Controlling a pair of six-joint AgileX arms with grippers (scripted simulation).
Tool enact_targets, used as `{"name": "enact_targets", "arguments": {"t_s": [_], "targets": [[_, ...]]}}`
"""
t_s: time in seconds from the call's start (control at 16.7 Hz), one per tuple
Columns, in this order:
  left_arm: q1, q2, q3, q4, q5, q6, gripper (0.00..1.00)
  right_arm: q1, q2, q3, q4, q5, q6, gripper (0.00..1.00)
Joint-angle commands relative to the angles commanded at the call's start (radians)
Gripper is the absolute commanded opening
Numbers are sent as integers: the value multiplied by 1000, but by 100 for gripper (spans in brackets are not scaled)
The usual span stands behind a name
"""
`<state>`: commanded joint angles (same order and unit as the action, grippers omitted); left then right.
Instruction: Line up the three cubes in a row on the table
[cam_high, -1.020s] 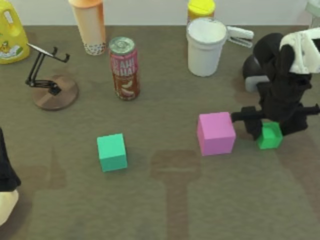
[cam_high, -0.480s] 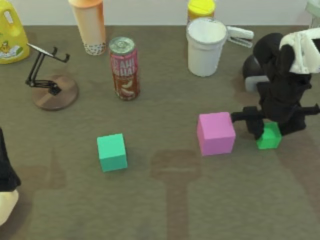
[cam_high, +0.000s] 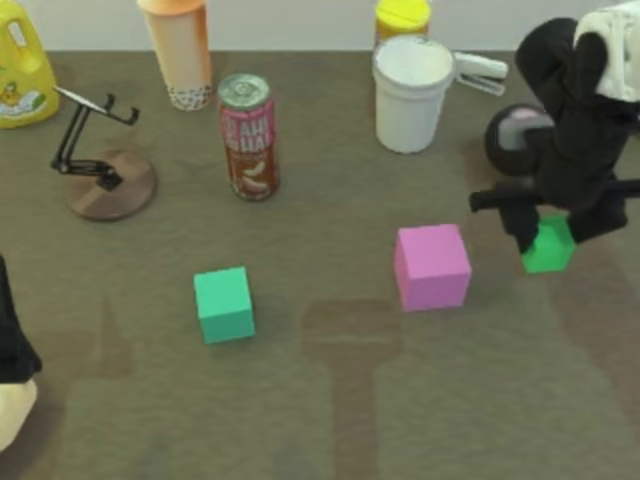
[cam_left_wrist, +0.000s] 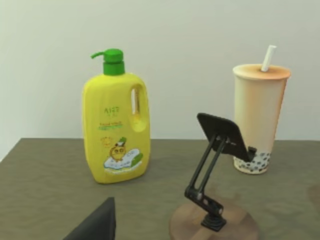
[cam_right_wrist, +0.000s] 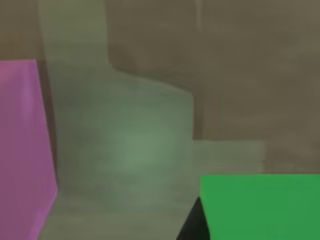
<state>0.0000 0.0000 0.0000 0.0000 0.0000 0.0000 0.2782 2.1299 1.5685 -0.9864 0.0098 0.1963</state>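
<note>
Now right hand (cam_high: 552, 232) grips bright green cube (cam_high: 550, 247).

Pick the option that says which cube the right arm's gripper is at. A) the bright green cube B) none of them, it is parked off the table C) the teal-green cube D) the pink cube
A: in the top view the right gripper sits over the bright green cube at the table's right, its jaws on either side of it, while the pink cube and teal-green cube stand apart, untouched.

plain pale wall (cam_left_wrist: 200, 40) behind far table edge
</note>
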Motion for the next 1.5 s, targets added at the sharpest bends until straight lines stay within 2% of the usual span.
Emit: {"name": "enact_targets", "arguments": {"t_s": [0.48,1.08,1.5], "targets": [[0,0,0,0,0,0,100,11,-25,26,-45,0,17,0],[0,0,0,0,0,0,100,318,-104,-12,-92,14,410,0],[0,0,0,0,0,0,100,326,-99,-24,-73,13,420,0]]}}
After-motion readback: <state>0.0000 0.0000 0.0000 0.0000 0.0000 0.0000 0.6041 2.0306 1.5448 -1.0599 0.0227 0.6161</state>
